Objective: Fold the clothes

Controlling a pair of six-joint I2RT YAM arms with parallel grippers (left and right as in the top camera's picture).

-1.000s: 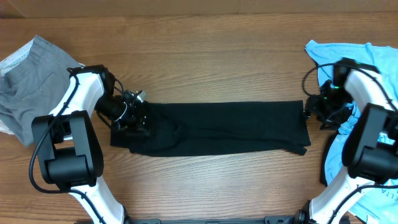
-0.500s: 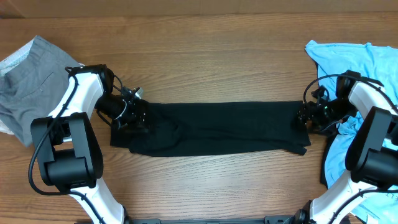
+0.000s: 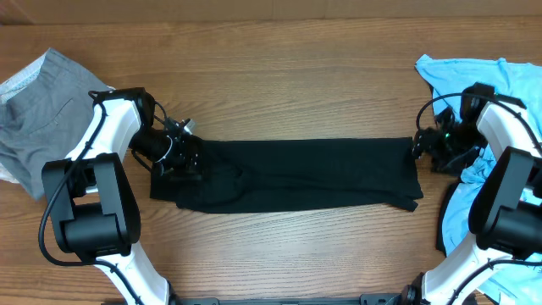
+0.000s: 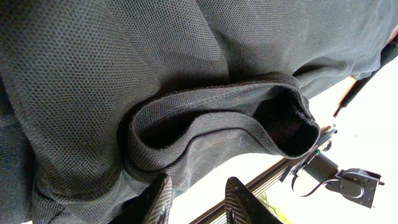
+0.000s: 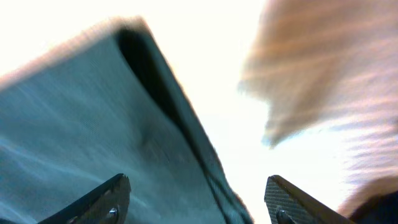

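The black tee (image 3: 288, 174) lies folded into a long strip across the middle of the table. My left gripper (image 3: 188, 157) sits low over its left end. In the left wrist view the jaws (image 4: 199, 180) stand apart, with one finger (image 4: 158, 199) against the black fabric (image 4: 124, 62), which bunches into a rolled fold. My right gripper (image 3: 423, 148) is at the strip's right end. It is open wide (image 5: 198, 180), with the edge of the black tee (image 5: 74, 112) running between the fingers, blurred. No white logo shows.
A light blue tee (image 3: 508, 76) is heaped at the right edge, under and behind the right arm. A grey garment (image 3: 42, 110) lies at the far left, with a white piece (image 3: 8, 174) under it. Bare wood surrounds the strip.
My right gripper dipped in over the strip's right end, then drew back a little to the right. The left gripper and the black tee have not moved.
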